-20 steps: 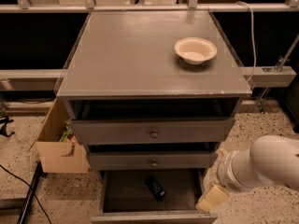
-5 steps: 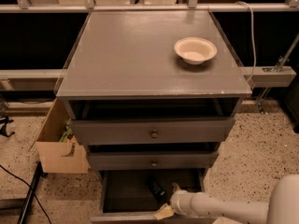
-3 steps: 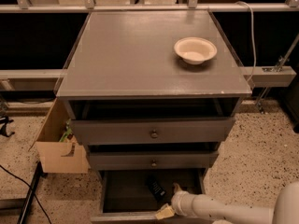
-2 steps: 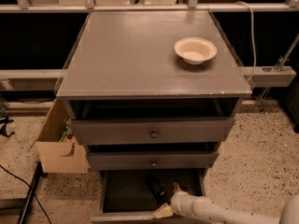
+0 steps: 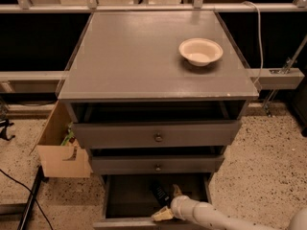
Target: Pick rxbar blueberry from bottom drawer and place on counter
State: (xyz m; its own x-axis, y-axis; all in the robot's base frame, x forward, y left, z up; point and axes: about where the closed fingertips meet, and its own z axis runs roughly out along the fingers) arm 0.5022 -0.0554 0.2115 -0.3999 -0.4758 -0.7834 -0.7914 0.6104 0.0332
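The bottom drawer (image 5: 128, 199) is pulled open below two shallower drawers. The rxbar blueberry (image 5: 158, 193), a small dark bar, lies on the drawer floor near the middle. My gripper (image 5: 169, 203) reaches into the drawer from the lower right on a white arm. Its pale fingers (image 5: 162, 215) stand apart, one at the drawer's front edge and one just right of the bar. The gripper holds nothing. The grey counter (image 5: 134, 56) is the cabinet's top.
A cream bowl (image 5: 200, 51) sits on the counter's right rear. The two upper drawers (image 5: 156, 134) stand slightly open. An open cardboard box (image 5: 60, 152) stands on the floor left of the cabinet. A black cable (image 5: 21, 188) runs across the floor at the left.
The arm has swung from the cabinet's right side down into the bottom drawer. In the last second the gripper has barely moved beside the bar.
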